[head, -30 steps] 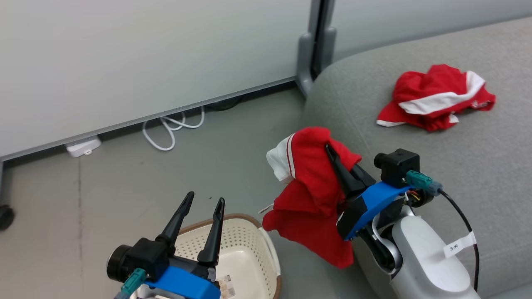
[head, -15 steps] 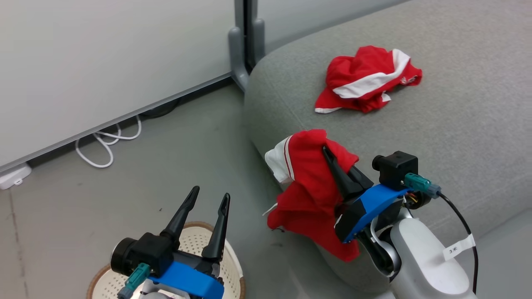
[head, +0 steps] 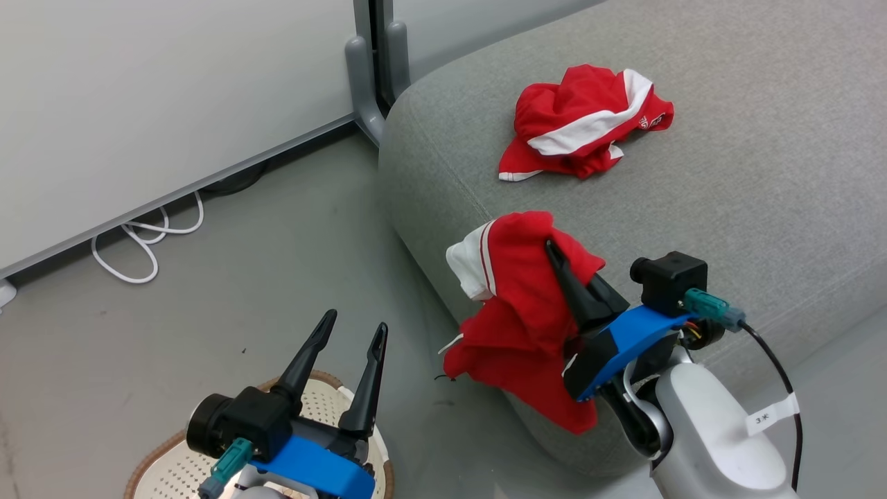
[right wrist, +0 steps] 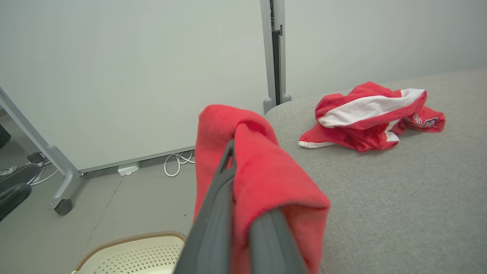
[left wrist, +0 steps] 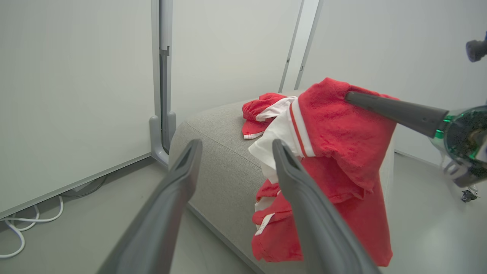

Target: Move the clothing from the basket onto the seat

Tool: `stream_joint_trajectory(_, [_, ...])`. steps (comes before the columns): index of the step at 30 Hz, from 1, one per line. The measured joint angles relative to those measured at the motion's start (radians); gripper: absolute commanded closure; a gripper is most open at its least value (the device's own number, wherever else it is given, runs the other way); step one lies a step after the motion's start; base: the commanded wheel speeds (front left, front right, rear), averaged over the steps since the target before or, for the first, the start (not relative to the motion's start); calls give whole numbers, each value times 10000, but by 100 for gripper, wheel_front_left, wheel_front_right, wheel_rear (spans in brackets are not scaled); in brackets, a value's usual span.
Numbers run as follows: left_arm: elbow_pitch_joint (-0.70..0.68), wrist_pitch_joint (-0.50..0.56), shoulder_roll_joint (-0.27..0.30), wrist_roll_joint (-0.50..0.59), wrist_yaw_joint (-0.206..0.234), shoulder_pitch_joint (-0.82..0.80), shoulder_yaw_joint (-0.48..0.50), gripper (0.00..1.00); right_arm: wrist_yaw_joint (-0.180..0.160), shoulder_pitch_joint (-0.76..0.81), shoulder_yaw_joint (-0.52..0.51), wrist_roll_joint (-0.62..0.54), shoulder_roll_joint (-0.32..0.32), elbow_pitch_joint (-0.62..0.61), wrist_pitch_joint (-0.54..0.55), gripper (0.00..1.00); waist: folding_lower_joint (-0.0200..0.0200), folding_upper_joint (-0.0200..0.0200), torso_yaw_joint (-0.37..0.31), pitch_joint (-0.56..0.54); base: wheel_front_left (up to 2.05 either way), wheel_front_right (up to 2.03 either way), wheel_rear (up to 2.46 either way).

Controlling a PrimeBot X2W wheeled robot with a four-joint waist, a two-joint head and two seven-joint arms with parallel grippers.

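Room: grey floor, pale wall panels, a white cable along the wall's foot, all to the left of the seat.
Landmark: seat, light grey, with a rounded corner.
Clothing on seat: one red garment lies crumpled on the cushion, back from the corner.
Clothing in hand: the second red garment hangs at the seat's front edge, draped over the fingers, its hem dangling below cushion level.
Right hand: fingers together, clamped on the second garment.
Left hand: fingers apart, holding nothing, above the basket.
Basket: on the floor, left of the seat; no clothing in the part that shows.
Step, as I judge it: carry the garment further over the cushion.
Doing it well: lift the hem above the edge before opening, and release beside the first piece.
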Motion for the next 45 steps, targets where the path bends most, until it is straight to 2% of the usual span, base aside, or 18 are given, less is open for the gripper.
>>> stream_joint_trajectory(6, [-42,0,105,4,0,-55,-40,0,0,-251,-497,251,8,23,-165,100,0,0,103,213,0,0,0])
stream_joint_trajectory(14, [-349,0,303,174,-2,-637,-180,0,0,-2048,-1912,153,-107,-2,-236,100,0,0,411,1008,0,0,0])
stream_joint_trajectory(17, [-502,0,456,245,-2,-931,-288,0,0,-2992,-2405,290,-443,-63,-79,100,0,0,573,1461,0,0,0])
stream_joint_trajectory(21, [-686,0,681,349,-2,-1410,-527,0,0,-4443,-3085,25,-1325,-194,67,100,1,0,791,2199,0,0,0])
stream_joint_trajectory(26, [-842,0,968,397,-2,-2023,-765,0,0,-6141,-4240,-270,-2100,-290,259,100,2,-1,1051,3204,0,0,0])
stream_joint_trajectory(32, [-1170,0,1145,466,-2,-2670,-784,0,2,-7759,-5588,-468,-2951,-180,88,100,3,-1,1332,4388,0,0,0])
stream_joint_trajectory(39, [-1707,0,1317,725,-2,-3106,-872,0,0,-8507,-6957,-828,-3758,334,-336,100,2,-1,1648,5633,0,0,0])
stream_joint_trajectory(45, [-1870,0,1429,821,-2,-3455,-1099,0,2,-7801,-7356,-1154,-3850,1616,-263,100,3,-1,2020,6329,0,0,0])
